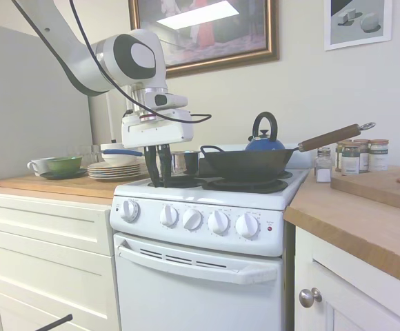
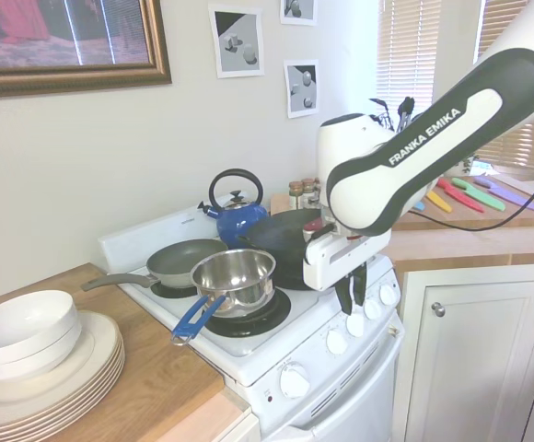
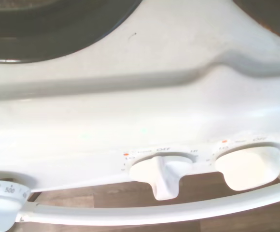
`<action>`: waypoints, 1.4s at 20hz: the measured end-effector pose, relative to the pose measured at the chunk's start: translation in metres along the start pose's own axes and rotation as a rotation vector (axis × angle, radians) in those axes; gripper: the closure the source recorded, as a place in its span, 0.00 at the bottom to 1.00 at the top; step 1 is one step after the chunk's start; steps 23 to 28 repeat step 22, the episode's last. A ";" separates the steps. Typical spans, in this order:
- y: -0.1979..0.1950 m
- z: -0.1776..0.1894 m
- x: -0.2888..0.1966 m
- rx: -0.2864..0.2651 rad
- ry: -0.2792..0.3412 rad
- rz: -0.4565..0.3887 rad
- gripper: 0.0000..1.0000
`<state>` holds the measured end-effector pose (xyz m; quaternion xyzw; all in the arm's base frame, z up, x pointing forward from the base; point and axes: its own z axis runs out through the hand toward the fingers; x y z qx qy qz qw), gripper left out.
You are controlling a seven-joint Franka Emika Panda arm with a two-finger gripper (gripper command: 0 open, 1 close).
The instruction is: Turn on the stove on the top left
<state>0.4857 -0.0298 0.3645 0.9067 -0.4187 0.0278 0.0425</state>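
The white stove (image 1: 207, 196) stands between wooden counters, with black coil burners on top and a front row of round white knobs (image 1: 192, 219) beside a small red light (image 1: 270, 228). My gripper (image 1: 158, 183) points straight down over the stove's front left edge, just above the second knob from the left (image 1: 168, 215). Its dark fingers stand slightly apart with nothing between them, as the second exterior view also shows for the gripper (image 2: 353, 307). In the wrist view that knob (image 3: 164, 176) sits close below, with another knob (image 3: 248, 164) beside it and the numbered dial (image 3: 2, 203) at the other side.
A black wok (image 1: 245, 162) with a wooden handle and a blue kettle (image 1: 265, 141) occupy the right burners. A steel saucepan (image 2: 235, 276) and a frying pan (image 2: 186, 261) sit on the left ones. Stacked plates (image 1: 114, 169), a green bowl (image 1: 63, 164) and spice jars (image 1: 358, 155) stand on the counters.
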 end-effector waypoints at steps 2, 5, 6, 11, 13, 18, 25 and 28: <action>-0.001 -0.003 -0.001 0.004 0.003 -0.003 0.00; -0.003 -0.006 -0.004 0.007 0.005 -0.008 0.00; -0.003 -0.007 -0.005 0.007 0.005 -0.010 0.00; -0.006 -0.010 -0.009 0.011 0.003 -0.015 0.00; -0.007 -0.009 -0.011 0.012 -0.001 -0.015 0.00; -0.005 -0.002 -0.019 0.008 -0.015 -0.016 0.00; -0.003 -0.001 -0.021 0.014 -0.021 -0.009 0.00; -0.003 -0.001 -0.021 0.014 -0.021 -0.009 0.00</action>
